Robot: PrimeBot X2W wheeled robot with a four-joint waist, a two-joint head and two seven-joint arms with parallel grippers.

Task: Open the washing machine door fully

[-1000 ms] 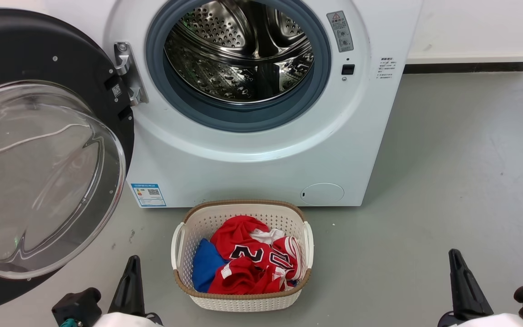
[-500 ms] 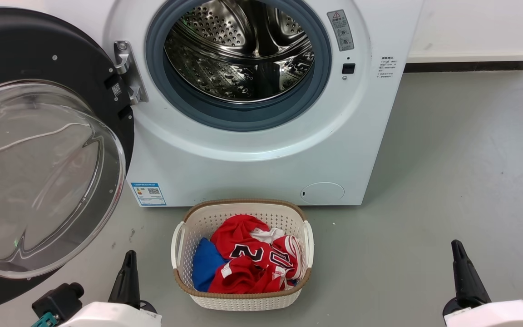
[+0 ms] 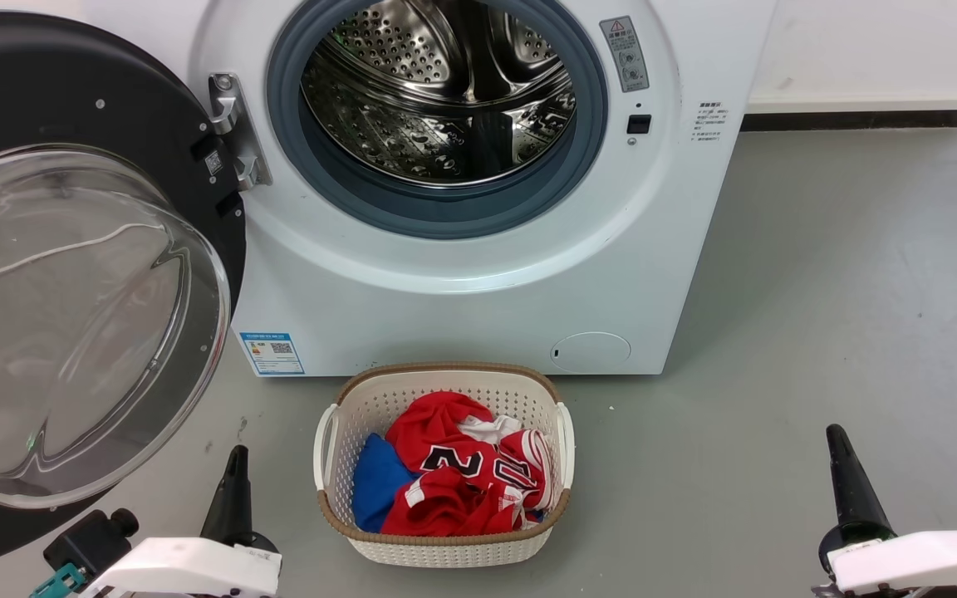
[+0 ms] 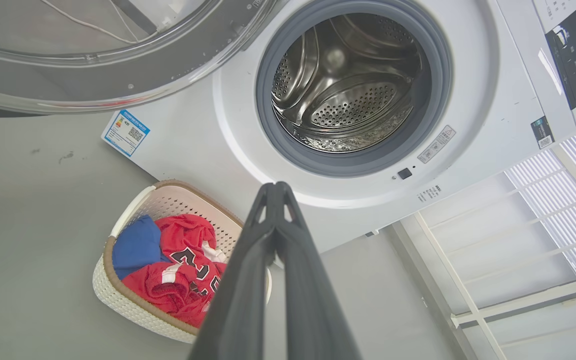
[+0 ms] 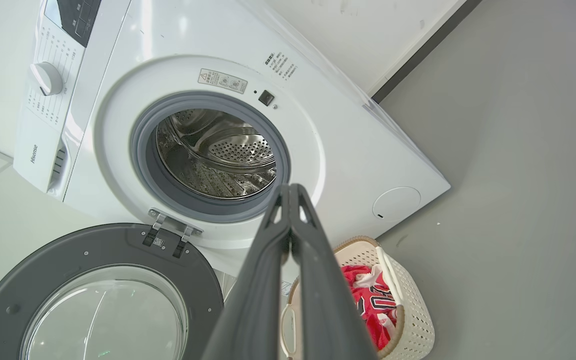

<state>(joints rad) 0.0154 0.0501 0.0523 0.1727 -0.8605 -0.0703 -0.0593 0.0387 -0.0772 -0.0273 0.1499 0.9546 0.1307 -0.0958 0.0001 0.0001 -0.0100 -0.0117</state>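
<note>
While washing machine door [image 3: 80,316] hangs open up-left of left claw [image 3: 236,455], apart | left claw and right claw [image 3: 835,433] pressed together

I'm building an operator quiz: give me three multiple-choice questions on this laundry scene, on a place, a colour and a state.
1. Where is the basket relative to the washing machine? A) inside it B) on the floor in front of it C) on top of it
2. What colour is the numbered shirt? A) green B) yellow C) red
3. How is the door? A) swung open B) shut C) lying on the floor
Answers: B, it stands on the floor before the machine; C, red with dark digits; A, it hangs from its hinge, drum exposed.
</note>
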